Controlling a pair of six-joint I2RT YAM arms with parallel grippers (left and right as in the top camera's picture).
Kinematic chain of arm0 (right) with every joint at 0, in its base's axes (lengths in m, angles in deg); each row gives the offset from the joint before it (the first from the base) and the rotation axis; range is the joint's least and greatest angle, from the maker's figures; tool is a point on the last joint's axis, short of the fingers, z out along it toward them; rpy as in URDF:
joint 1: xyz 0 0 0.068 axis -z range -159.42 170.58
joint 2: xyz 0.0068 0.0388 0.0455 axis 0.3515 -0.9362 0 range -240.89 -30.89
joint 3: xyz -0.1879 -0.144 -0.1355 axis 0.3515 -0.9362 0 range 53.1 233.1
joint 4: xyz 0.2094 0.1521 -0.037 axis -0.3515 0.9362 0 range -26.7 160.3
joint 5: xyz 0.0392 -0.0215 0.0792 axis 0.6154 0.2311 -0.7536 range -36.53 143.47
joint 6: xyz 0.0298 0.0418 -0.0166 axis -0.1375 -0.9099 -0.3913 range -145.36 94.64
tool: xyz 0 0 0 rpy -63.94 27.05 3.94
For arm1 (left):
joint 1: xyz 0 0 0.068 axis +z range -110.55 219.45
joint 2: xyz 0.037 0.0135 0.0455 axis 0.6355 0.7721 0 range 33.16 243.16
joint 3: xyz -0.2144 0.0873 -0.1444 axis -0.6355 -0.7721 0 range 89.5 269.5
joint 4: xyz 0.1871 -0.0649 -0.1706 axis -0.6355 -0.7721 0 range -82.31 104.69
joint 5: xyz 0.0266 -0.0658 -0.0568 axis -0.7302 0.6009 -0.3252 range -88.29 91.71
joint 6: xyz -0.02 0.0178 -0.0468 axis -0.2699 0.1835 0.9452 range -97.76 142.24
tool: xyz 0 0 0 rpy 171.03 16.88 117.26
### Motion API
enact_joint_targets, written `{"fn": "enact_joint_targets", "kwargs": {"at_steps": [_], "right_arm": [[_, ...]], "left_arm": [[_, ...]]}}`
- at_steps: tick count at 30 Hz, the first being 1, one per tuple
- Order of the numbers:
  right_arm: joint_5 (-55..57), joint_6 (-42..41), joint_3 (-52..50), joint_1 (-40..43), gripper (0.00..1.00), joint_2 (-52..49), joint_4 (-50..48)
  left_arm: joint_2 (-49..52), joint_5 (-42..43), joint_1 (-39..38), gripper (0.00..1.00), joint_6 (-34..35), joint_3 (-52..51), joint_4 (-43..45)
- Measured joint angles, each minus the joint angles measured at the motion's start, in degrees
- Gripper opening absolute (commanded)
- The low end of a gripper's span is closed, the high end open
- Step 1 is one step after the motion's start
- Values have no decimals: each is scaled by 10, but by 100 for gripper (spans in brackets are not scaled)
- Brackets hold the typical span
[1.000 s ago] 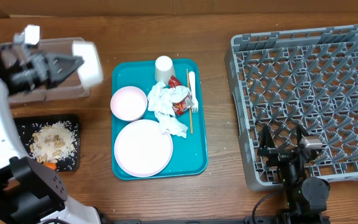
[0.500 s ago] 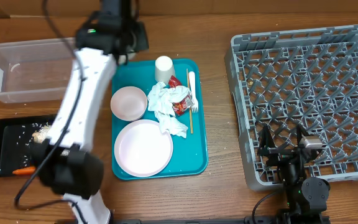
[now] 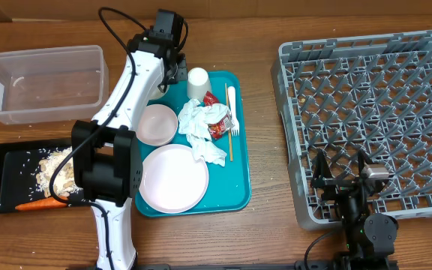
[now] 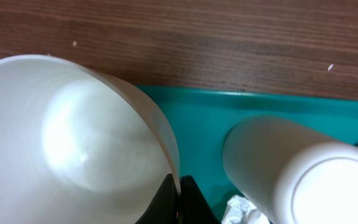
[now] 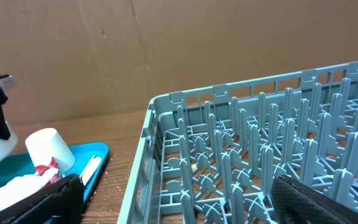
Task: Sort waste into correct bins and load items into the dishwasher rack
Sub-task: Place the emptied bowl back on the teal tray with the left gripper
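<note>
Left jaws pinch the rim of a small white bowl (image 4: 73,143) at the far left corner of the teal tray (image 3: 240,169).

The left arm (image 3: 135,75) reaches across the worktop (image 3: 261,30), its jaws fully closed on the bowl's rim just beside the small white cup (image 3: 197,81). The bowl sits mostly over the tray, and whether it is lifted cannot be told. On the tray lie a second bowl (image 3: 156,124), the white plate (image 3: 173,178), crumpled napkins (image 3: 199,129), a red-and-white wrapper (image 3: 217,126), a fork (image 3: 232,101) and a wooden stick (image 3: 229,142). The clear tub (image 3: 43,81) stands at far left. Nearer, the black tray (image 3: 6,180) holds food scraps (image 3: 55,169) and a carrot (image 3: 40,203). The right jaws stand wide apart, holding nothing, at the near left corner of the grey dishwasher rack (image 3: 373,97).
</note>
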Motion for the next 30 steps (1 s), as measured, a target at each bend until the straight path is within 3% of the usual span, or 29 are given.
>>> {"fn": "enact_joint_targets", "kwargs": {"at_steps": [8,13,14,16,17,18,21,24,27,30], "right_arm": [[0,0,0,0,100,0,0],[0,0,0,0,100,0,0],[0,0,0,0,100,0,0],[0,0,0,0,100,0,0],[0,0,0,0,100,0,0],[0,0,0,0,100,0,1],[0,0,0,0,100,0,0],[0,0,0,0,100,0,0],[0,0,0,0,100,0,0],[0,0,0,0,100,0,0]], "left_arm": [[1,8,0,26,2,0,-31],[1,8,0,27,2,2,-68],[1,8,0,31,2,10,-92],[2,9,0,60,2,38,-139],[2,13,0,95,2,84,-198],[0,15,0,100,3,101,-221],[-5,49,0,100,6,161,-348],[-6,72,0,100,6,158,-389],[-6,91,0,100,6,111,-394],[-7,110,0,93,6,29,-341]]}}
